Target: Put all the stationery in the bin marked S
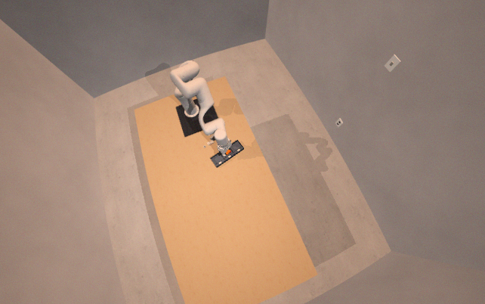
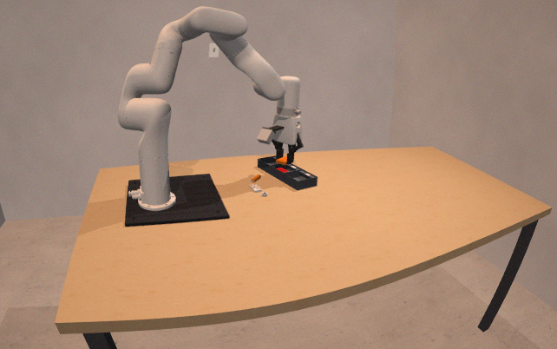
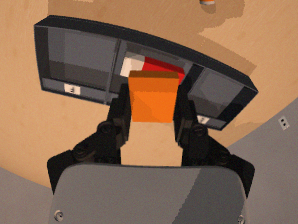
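Apparently pinched between the fingers [image 1: 224, 152] [image 2: 285, 159], an orange block [image 1: 228, 152] [image 2: 284, 161] [image 3: 154, 100] hovers over the dark three-compartment bin [image 1: 217, 165] [image 2: 298, 187] [image 3: 42, 60], partly covering a red-and-white item [image 2: 282, 170] [image 3: 162, 68] in its middle compartment. Its middle label is hidden in the wrist view; the others are illegible. Beyond, an orange cylinder [image 2: 256, 178] [image 3: 207, 1] is cut off there.

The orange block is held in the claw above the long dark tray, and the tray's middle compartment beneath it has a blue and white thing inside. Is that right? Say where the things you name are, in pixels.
Not quite: the thing in the middle compartment is red and white [image 3: 162, 70], not blue and white, as the wrist view shows. The rest is right.
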Controlling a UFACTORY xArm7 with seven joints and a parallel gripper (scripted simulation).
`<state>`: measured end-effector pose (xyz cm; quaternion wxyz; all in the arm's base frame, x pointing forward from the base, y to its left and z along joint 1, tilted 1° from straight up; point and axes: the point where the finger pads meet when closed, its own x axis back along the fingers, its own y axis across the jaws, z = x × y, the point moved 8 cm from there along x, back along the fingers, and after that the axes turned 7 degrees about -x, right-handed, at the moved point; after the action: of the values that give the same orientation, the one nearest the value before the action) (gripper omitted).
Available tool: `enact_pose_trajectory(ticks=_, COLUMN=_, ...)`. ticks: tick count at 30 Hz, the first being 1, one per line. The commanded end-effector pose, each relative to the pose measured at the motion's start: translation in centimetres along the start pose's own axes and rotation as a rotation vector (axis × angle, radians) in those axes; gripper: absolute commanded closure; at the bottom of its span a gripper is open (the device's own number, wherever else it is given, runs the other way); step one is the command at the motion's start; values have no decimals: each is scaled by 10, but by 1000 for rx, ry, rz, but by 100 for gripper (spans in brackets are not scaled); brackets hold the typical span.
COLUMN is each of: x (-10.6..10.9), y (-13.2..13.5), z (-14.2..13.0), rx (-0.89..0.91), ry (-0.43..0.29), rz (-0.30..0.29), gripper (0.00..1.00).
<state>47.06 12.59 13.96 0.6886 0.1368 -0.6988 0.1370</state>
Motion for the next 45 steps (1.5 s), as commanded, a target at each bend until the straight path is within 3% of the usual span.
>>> enact_pose_trajectory(ticks=1, x=1, y=2, z=-3, rx=-156, ry=5, rz=12, gripper=100)
enact_pose_trajectory(ticks=7, x=1, y=2, z=-4, rx=-303, ry=13, rz=23, gripper=100)
enact_pose_trajectory(ticks=26, x=1, y=2, z=-3, rx=-312, ry=14, rz=24, gripper=100)
enact_pose_trajectory(ticks=38, x=-23, y=2, z=-2, rx=-312, ry=14, rz=24, gripper=100)
enact_pose_trajectory(ticks=45, x=-23, y=2, z=-3, rx=-312, ry=14, rz=24, gripper=100)
